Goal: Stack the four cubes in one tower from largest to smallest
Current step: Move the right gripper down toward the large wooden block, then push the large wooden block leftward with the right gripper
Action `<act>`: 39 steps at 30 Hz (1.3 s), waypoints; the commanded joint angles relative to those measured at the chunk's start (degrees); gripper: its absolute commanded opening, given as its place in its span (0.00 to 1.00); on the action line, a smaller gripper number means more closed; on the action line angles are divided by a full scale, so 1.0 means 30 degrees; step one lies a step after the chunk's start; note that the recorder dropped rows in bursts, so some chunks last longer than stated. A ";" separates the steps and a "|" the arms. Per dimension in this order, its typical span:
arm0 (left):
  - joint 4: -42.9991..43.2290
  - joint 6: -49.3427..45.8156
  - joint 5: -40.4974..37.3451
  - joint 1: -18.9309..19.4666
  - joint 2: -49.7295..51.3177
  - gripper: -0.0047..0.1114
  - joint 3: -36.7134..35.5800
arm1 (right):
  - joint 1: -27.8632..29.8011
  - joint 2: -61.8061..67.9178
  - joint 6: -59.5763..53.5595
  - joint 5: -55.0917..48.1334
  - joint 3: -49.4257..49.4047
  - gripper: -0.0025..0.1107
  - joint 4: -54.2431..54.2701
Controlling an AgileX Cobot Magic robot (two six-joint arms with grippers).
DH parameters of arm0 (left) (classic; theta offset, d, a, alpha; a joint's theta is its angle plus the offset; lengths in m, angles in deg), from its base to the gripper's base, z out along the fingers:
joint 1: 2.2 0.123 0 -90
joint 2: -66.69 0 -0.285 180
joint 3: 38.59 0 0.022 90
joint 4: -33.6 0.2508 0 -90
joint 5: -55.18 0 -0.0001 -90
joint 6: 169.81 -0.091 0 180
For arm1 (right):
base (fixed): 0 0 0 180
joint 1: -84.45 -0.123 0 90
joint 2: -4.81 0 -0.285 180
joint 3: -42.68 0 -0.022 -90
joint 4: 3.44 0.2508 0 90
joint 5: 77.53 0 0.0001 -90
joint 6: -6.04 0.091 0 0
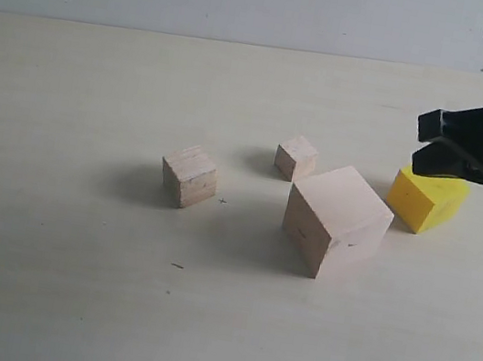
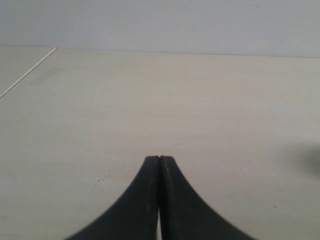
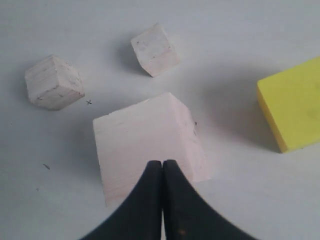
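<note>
**Right hand hanging shut near the yellow cube, nothing stacked yet**

I am holding my right hand (image 1: 427, 143) pinched fully shut and empty, hanging above the surface (image 1: 64, 299) with the fingers pointing down and forward. My left hand (image 2: 159, 160) is closed too, gripping nothing, over bare surface with no cube in its sight.

Closest below my right hand is sitting the yellow cube (image 1: 425, 202). Just ahead of my fingertips is lying the large wooden cube (image 3: 150, 137). Beyond it, well apart from each other, are the small wooden cube (image 3: 155, 49) and the medium wooden cube (image 3: 53, 82). All four are resting singly, so the tower is not begun.

I am judging the yellow cube to be my first lift. I should be opening wide, turning my wrist to meet its skewed faces squarely and coming down centred. Then I should be setting it flush on the large cube without nudging that base.
</note>
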 commanded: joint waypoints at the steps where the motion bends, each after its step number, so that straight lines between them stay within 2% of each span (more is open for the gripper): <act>1: 0.0005 0.0143 0.0182 -0.0119 -0.0100 0.04 -0.0073 | -0.0069 0.0964 0.1916 0.1477 0.0137 0.02 -0.2116; 5: 0.0005 0.0143 0.0182 -0.0119 -0.0100 0.04 -0.0073 | -0.0069 0.2261 0.5546 0.1769 0.0137 0.02 -0.5004; 12: 0.0005 0.0143 0.0182 -0.0119 -0.0100 0.04 -0.0073 | -0.0441 0.3972 0.5309 0.2753 0.0430 0.02 -0.4478; 21: 0.0005 0.0143 0.0182 -0.0119 -0.0100 0.04 -0.0073 | -0.0482 0.5630 0.5232 0.2128 0.1643 0.02 -0.4303; 34: 0.0005 0.0143 0.0182 -0.0119 -0.0100 0.04 -0.0073 | -0.3835 0.6988 0.5419 0.2886 0.2435 0.02 -0.4215; 39: 0.0005 0.0143 0.0182 -0.0119 -0.0100 0.04 -0.0073 | -0.5000 0.6988 0.5422 0.2887 0.3386 0.02 -0.3083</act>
